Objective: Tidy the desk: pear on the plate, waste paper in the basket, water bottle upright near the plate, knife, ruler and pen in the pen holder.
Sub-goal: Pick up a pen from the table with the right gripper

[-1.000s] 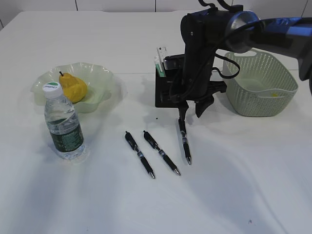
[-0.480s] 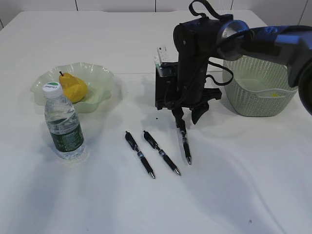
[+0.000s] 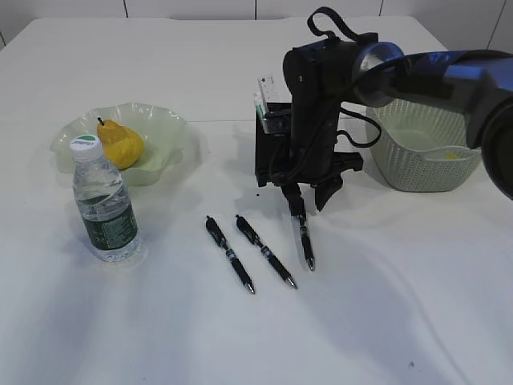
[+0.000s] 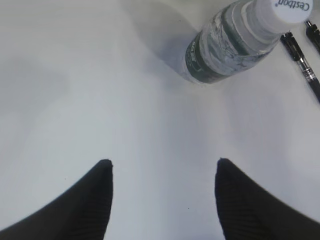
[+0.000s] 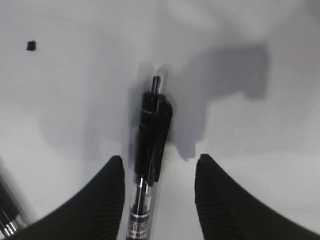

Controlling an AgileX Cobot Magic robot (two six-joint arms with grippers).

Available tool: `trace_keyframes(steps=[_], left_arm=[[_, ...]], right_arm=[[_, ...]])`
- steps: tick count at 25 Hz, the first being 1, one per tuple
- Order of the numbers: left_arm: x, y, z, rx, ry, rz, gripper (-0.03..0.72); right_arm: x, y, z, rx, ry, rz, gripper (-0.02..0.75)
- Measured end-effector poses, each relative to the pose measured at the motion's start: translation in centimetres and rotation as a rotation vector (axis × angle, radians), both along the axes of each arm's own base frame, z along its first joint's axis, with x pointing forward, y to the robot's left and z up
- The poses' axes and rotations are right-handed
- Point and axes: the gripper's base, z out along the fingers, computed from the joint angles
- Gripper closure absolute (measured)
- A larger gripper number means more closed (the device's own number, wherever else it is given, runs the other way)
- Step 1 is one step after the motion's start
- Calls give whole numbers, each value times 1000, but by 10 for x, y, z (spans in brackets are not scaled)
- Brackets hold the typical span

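Right wrist view: black pen lying flat

The white cap of the water bottle carries the word "Cestbon" in dark letters. Small print on the pen barrel is too blurred to read.

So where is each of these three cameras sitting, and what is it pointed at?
Exterior view: in front of the desk, looking down at a slant; shows the right arm reaching over the rightmost pen.
Left wrist view: on the left arm, looking down at the desk; the open left gripper frames bare tabletop, water bottle beyond.
Right wrist view: looking straight down; the open right gripper straddles the pen.
Shared: the exterior and left wrist views both show the bottle.
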Motion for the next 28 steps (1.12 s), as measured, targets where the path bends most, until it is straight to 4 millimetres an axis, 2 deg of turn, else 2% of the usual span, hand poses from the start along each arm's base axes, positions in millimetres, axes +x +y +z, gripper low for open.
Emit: trace_keyframes(steps=[10, 15, 28], left_arm=[[0, 0, 0, 0, 0, 0, 232], [1, 0, -1, 0, 6, 0, 232], [2, 0, -2, 0, 10, 0, 232]], right_arm=[[0, 0, -15, -12, 28, -9, 393], [0, 0, -16, -12, 28, -9, 396], [0, 1, -16, 2, 34, -13, 523]])
